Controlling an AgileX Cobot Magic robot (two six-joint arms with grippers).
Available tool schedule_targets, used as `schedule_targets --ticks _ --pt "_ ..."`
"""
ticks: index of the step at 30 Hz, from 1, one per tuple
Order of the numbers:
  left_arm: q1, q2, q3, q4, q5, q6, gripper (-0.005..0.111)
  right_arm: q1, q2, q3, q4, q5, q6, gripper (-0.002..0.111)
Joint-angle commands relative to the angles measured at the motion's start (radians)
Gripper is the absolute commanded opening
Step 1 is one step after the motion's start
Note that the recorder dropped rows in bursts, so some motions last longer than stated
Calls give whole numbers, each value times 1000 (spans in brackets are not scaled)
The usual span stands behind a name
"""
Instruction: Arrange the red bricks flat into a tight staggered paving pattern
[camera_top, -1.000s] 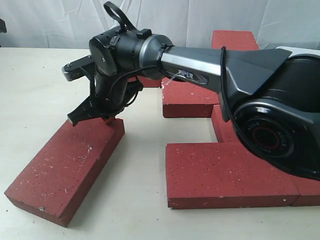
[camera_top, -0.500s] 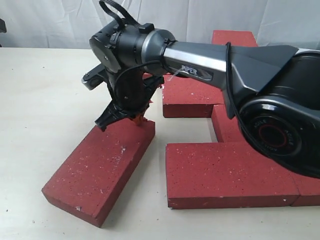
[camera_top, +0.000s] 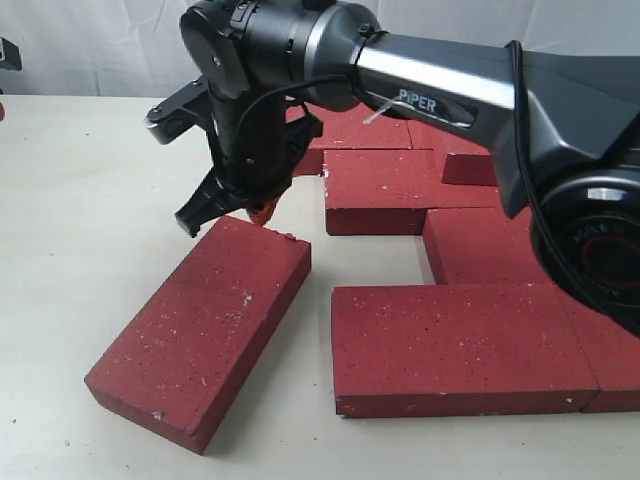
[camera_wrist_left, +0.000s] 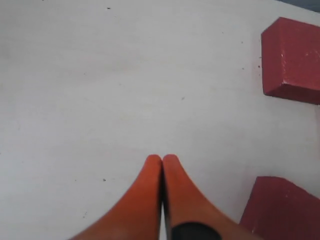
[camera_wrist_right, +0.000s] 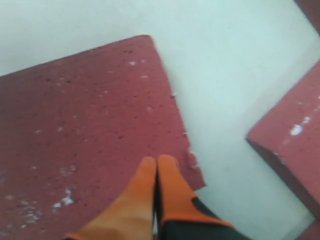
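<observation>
A loose red brick (camera_top: 205, 330) lies flat and slanted on the pale table, apart from the laid group. My right gripper (camera_top: 262, 215) is shut and empty, its orange tips just above that brick's far chipped corner (camera_wrist_right: 192, 170), with the same gripper (camera_wrist_right: 157, 161) seen over the brick's top face (camera_wrist_right: 75, 130). Several other red bricks (camera_top: 460, 345) lie flat to the right in staggered rows, one more (camera_top: 375, 190) behind. My left gripper (camera_wrist_left: 161, 158) is shut and empty over bare table, with two bricks (camera_wrist_left: 292, 60) (camera_wrist_left: 280, 207) beside it.
The right arm's dark body (camera_top: 590, 200) fills the right side of the exterior view and hides part of the laid bricks. A white cloth backdrop (camera_top: 90, 45) hangs behind the table. Bare tabletop (camera_top: 70, 220) stretches to the left.
The right gripper pushed the loose brick rightward toward the laid group, then rose off its far corner. The brick has stayed put over the last half second.
</observation>
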Motion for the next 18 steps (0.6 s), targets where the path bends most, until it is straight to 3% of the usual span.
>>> schedule_targets --ticks 1,11,18 --pt "-65 -8 0 55 15 19 0 -3 -45 25 191 6 -73 -1" --pt "-81 -8 0 47 5 19 0 -3 -314 478 252 6 -171 -1" --pt "-81 -8 0 44 5 19 0 55 -382 651 261 -45 -174 -1"
